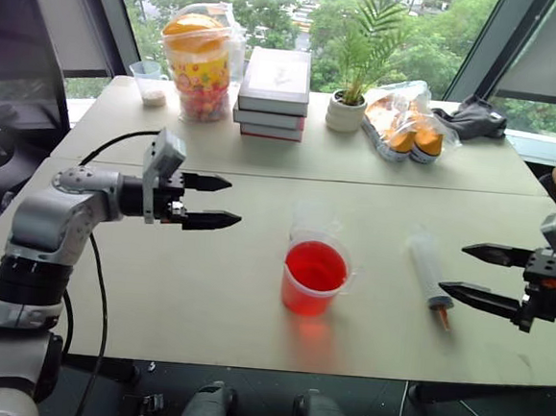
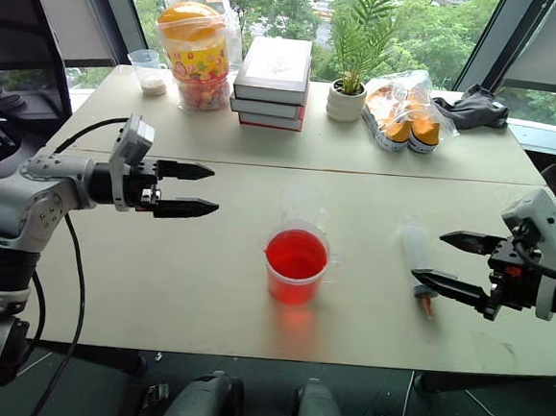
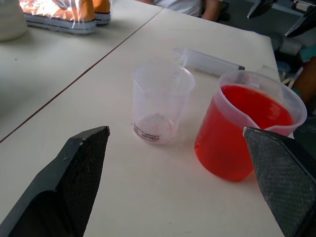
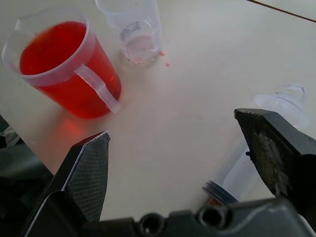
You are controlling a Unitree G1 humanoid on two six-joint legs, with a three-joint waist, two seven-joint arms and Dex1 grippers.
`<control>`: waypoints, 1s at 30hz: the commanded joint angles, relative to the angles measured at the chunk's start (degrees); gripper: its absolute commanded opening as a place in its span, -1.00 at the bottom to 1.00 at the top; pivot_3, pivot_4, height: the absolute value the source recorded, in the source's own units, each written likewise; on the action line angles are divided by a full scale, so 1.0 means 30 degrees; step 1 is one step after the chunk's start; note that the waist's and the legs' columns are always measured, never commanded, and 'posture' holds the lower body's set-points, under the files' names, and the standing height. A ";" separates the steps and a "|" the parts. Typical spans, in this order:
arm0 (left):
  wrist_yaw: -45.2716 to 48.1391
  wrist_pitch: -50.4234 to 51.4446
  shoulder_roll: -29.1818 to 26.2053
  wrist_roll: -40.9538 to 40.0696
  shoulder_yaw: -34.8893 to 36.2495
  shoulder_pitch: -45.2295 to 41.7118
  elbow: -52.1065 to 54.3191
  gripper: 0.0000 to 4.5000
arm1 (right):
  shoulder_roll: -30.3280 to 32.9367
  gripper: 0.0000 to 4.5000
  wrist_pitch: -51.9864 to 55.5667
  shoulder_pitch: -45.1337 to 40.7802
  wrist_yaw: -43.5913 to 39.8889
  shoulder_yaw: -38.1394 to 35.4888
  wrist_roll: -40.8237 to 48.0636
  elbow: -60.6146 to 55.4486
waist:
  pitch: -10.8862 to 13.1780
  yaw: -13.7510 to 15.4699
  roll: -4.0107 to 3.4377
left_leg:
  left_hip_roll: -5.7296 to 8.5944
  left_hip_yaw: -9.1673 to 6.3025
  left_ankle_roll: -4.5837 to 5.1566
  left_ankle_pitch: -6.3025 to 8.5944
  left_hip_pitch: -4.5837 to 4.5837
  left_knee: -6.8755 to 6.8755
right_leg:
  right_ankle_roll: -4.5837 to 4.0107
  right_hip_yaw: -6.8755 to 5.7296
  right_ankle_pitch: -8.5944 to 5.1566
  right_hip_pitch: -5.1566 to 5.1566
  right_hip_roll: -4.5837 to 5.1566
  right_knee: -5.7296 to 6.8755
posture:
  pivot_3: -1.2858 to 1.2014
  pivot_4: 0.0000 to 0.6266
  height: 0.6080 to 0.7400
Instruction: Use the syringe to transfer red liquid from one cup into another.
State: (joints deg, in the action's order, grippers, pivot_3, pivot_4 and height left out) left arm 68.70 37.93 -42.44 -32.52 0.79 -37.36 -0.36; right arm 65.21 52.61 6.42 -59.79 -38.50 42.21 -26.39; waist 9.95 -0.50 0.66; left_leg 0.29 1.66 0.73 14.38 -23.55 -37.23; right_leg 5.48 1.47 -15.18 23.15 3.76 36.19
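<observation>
The left claw (image 1: 222, 203) hangs above the left part of the desk (image 1: 156, 285), pointing to the right, and its two black fingers stand wide apart with nothing between them. The right claw (image 1: 467, 271) hangs at the right edge of the scene, pointing to the left, and its fingers are also wide apart and hold nothing.

The red beaker (image 1: 315, 276) stands near the middle of the desk, toward the near edge, between the two claws. It is filled high with red liquid (image 1: 315, 265) and it has a spout on the rim and a small handle on the side. Just behind it, on the far side, stands the colourless clear cup (image 1: 315, 221), upright; it looks empty, and a few small red drops lie on the desk beside its foot.

The syringe (image 1: 429, 274) lies flat on the desk, to the right of the beaker and apart from it. Its orange tip points toward the near edge and its plunger end points to the far side. The lower finger of the right claw is near its tip end; I cannot tell that it touches it.

At the far side of the desk stand a stack of books (image 1: 274, 94), a small potted plant (image 1: 350, 103), a colourful snack tub (image 1: 204, 62) and a small cup with white grains (image 1: 151, 83).
</observation>
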 commanded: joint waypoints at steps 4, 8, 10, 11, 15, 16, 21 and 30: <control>0.0608 -0.0342 0.0021 -0.0024 -0.0153 -0.0415 0.0313 1.00 | -0.0476 0.98 0.0312 0.0255 0.0463 -0.1327 0.0336 -0.0969 | 0.0000 0.0011 0.0001 | 0.0000 -0.0001 0.0000 0.0000 0.0000 -0.0001 | -0.0001 -0.0002 0.0000 -0.0001 0.0001 -0.0001 | 0.03 -0.52 1.00; 0.0806 -0.0196 0.0040 -0.0261 -0.0066 -0.0437 0.0510 1.00 | -0.0942 0.98 0.0635 0.0593 0.0990 -0.1581 0.0408 -0.1385 | 0.0000 0.0019 0.0000 | 0.0000 -0.0001 0.0000 0.0000 -0.0004 0.0001 | 0.0003 -0.0003 0.0002 0.0002 0.0001 -0.0001 | 0.03 -0.52 1.00; 0.0827 -0.0150 0.0135 -0.0277 -0.0086 -0.0735 0.0297 1.00 | -0.0967 0.98 0.0951 0.0392 0.1259 -0.1578 0.0663 -0.1514 | 0.0000 0.0009 0.0000 | 0.0001 -0.0001 0.0000 0.0000 -0.0004 -0.0003 | 0.0004 -0.0002 0.0002 0.0002 0.0001 -0.0001 | 0.03 -0.52 1.00; 0.0813 -0.0147 0.0187 -0.0280 -0.0096 -0.0823 0.0222 1.00 | -0.0946 0.98 0.1045 0.0306 0.1353 -0.1546 0.0738 -0.1530 | 0.0000 -0.0002 0.0001 | 0.0001 0.0000 0.0000 0.0000 -0.0004 -0.0006 | 0.0003 -0.0002 0.0002 0.0002 0.0001 0.0000 | 0.03 -0.52 1.00; 0.0768 -0.0030 0.0340 -0.0421 -0.0054 -0.0798 0.0366 1.00 | -0.0710 0.98 0.1355 0.0108 0.1695 -0.1299 0.0773 -0.1527 | 0.0000 -0.0009 0.0000 | 0.0001 0.0000 0.0000 0.0000 -0.0004 -0.0011 | 0.0002 -0.0002 0.0003 0.0000 0.0001 0.0001 | 0.03 -0.52 1.00; 0.0717 -0.0070 0.0378 -0.0430 -0.0040 -0.0708 0.0418 1.00 | -0.0711 0.98 0.1490 0.0119 0.1820 -0.1265 0.0776 -0.1560 | 0.0000 -0.0002 0.0000 | 0.0001 0.0000 0.0000 0.0000 -0.0004 -0.0008 | 0.0005 -0.0004 0.0005 0.0001 0.0000 0.0001 | 0.03 -0.52 1.00; 0.0515 -0.0015 0.0505 -0.0535 0.0078 -0.0565 0.0556 1.00 | -0.0732 0.98 0.1974 -0.0042 0.2271 -0.1177 0.1037 -0.1811 | 0.0000 0.0002 0.0000 | 0.0001 0.0000 0.0000 0.0000 -0.0005 -0.0007 | 0.0014 -0.0005 0.0010 0.0002 0.0000 0.0001 | 0.03 -0.52 1.00; 0.0237 0.0183 0.0597 -0.0611 0.0155 -0.0311 0.0908 1.00 | -0.0847 0.98 0.3222 -0.2561 0.4517 0.0162 0.1394 -0.0766 | 0.0000 -0.0029 0.0000 | 0.0003 0.0001 0.0001 -0.0001 -0.0005 -0.0012 | 0.0037 -0.0007 0.0023 0.0001 -0.0006 0.0001 | 0.03 -0.52 1.00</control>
State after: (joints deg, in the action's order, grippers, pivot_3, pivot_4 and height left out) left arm 69.69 38.39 -40.11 -33.23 -0.28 -37.84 0.52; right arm 62.22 61.55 0.40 -48.03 -37.83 45.85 -29.07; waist 9.95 -0.58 0.66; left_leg 0.30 1.66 0.74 14.38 -23.56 -37.26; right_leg 5.61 1.44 -15.11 23.16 3.75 36.19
